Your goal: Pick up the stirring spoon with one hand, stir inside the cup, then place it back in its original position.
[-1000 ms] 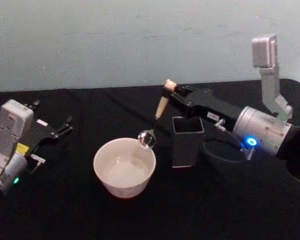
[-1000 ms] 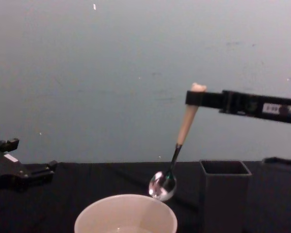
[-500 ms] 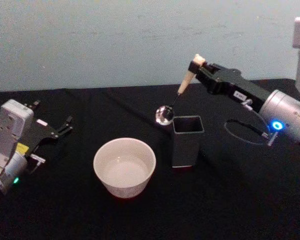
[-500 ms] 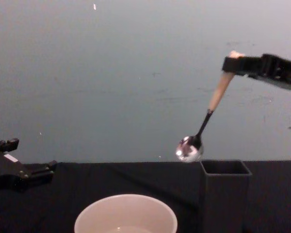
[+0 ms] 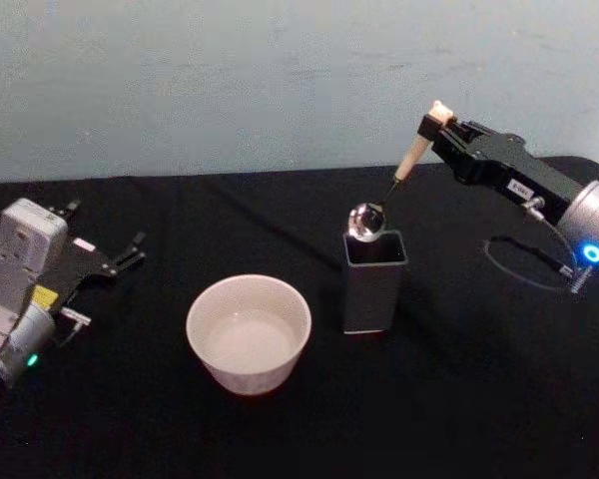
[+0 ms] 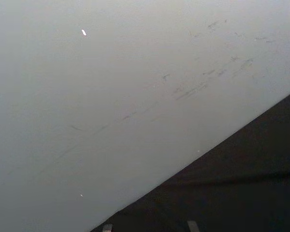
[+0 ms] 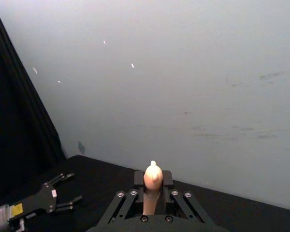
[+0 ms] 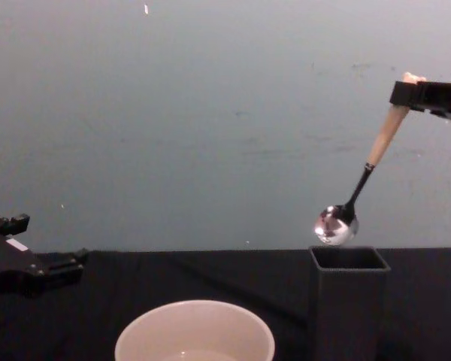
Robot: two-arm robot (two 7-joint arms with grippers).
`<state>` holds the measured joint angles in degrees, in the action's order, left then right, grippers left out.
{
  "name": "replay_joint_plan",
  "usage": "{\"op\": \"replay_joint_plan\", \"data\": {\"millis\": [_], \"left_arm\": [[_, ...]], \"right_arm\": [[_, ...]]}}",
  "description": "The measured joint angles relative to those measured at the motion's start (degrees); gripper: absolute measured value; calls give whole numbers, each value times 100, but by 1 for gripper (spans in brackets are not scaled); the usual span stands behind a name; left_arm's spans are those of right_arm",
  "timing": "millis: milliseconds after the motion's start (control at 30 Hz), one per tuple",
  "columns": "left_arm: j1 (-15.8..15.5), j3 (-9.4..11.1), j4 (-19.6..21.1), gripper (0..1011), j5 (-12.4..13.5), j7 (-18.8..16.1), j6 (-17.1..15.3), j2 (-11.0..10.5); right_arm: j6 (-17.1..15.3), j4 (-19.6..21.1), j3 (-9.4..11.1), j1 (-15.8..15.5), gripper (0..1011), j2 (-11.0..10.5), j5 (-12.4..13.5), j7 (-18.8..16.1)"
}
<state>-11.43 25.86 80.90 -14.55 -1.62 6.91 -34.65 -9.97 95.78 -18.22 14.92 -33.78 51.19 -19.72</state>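
My right gripper is shut on the top of the stirring spoon, whose cream handle slants down to a silver bowl. That bowl hangs just above the open top of the dark grey square holder, at its far left edge. From the chest, the spoon hangs from the gripper, its bowl a little over the holder. The handle tip pokes up between the shut fingers. The cream-white cup stands left of the holder. My left gripper rests open at the far left.
A black cloth covers the table, with a pale wall behind it. A black cable loop hangs from my right arm, right of the holder. The cup's wall shows low in the chest view.
My right gripper has lifted the spoon away from the cup and carried it right, so its bowl now hangs over the holder. The left arm has not moved.
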Motion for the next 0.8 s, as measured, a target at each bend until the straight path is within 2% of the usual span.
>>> {"op": "replay_joint_plan", "data": {"millis": [400,800], "left_arm": [[0,0,0,1001,0,0,0,0],[0,0,0,1001,0,0,0,0]], "right_arm": [[97,-22,-61,-55,223,-140,-64,-38],[14,-267,-292,0,223,-134,-283,-84]]}}
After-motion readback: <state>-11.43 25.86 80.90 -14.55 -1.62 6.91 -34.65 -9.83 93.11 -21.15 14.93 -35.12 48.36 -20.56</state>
